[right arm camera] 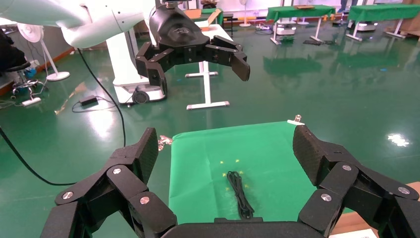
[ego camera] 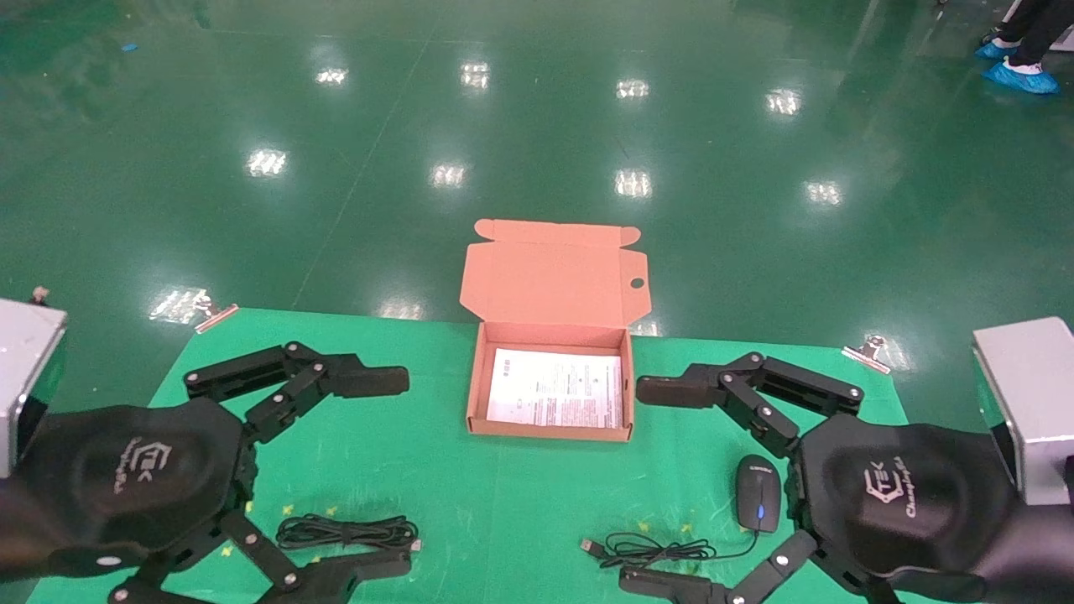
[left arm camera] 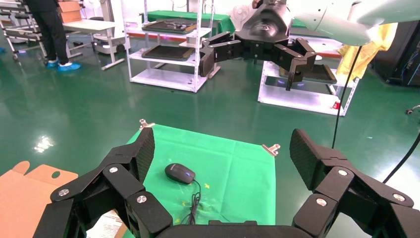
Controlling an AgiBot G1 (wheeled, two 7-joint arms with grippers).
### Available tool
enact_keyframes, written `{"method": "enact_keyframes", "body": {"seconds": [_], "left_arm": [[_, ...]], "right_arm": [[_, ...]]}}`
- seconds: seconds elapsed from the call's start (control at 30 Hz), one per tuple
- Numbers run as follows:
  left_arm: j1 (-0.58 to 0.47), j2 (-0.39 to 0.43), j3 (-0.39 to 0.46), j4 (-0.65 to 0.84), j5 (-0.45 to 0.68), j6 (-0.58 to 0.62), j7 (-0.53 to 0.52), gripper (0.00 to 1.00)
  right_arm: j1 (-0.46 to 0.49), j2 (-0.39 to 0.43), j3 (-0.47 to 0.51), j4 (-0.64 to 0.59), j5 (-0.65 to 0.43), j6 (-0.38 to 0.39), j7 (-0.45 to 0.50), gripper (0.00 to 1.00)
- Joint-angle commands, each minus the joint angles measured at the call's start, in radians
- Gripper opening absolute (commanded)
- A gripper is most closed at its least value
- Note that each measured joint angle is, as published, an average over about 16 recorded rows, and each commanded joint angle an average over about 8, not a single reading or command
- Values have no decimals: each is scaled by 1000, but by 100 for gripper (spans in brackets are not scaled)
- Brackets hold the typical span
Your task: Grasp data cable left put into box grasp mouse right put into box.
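The data cable (ego camera: 347,532) is seen left of the open box (ego camera: 550,424), between the spread left pincer (ego camera: 388,474) fingers; the mouse (ego camera: 758,493) lies beside the spread right pincer (ego camera: 642,485).

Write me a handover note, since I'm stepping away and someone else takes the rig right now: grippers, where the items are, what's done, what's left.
Left gripper: open, empty, raised over the table's left side, with the data cable lying between its fingers in the head view.
Right gripper: open, empty, raised over the right side near the mouse.
Data cable: bundled on the green cloth, front left.
Mouse: on the cloth front right, its cord trailing toward the centre.
Box: centre, lid open, only a printed sheet inside.
Done: nothing packed.
Left: cable into box with left, then mouse with right.
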Motion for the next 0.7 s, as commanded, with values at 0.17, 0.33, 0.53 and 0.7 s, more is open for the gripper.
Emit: {"method": "enact_keyframes", "body": {"seconds": [0.17, 0.33, 0.53, 0.7], "left_arm": [[0, 0, 0, 0, 0, 0, 0, 100], [0, 0, 0, 0, 0, 0, 0, 100], [-1, 1, 1, 0, 1, -1, 0, 100], [-10, 6, 9, -5, 15, -1, -3, 100]], "right_arm": [[0, 0, 0, 0, 0, 0, 0, 100], [0, 0, 0, 0, 0, 0, 0, 100], [0, 0, 0, 0, 0, 0, 0, 100], [5, 3, -3, 2, -14, 2, -4, 100]]}}
